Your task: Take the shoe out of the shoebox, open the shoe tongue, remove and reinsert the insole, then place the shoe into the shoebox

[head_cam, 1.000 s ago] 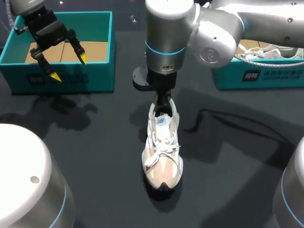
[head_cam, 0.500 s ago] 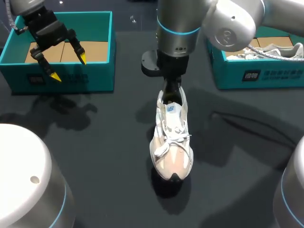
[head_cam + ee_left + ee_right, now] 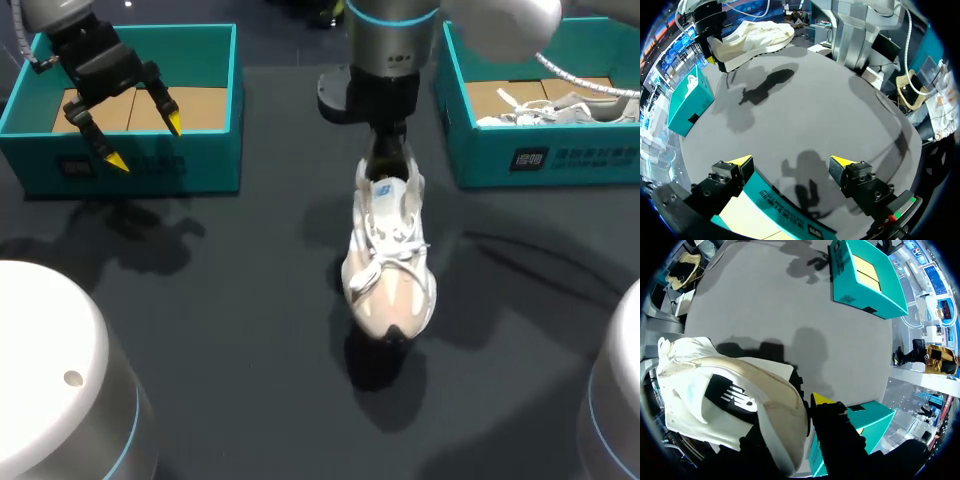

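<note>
The right gripper hung over the middle of the dark table, pinching the heel collar of a white sneaker. In the right wrist view one yellow fingertip lay against the outside of the heel, while the other was hidden inside the shoe. The sneaker hung clear of the tabletop, heel up at the gripper and beige toe pointing toward the near edge, with its shadow on the table below. The teal right shoebox stood just beside it and held a second white shoe. Well apart from these, the left gripper hovered over the front wall of the teal left shoebox, its yellow-tipped fingers spread wide with nothing between them.
</note>
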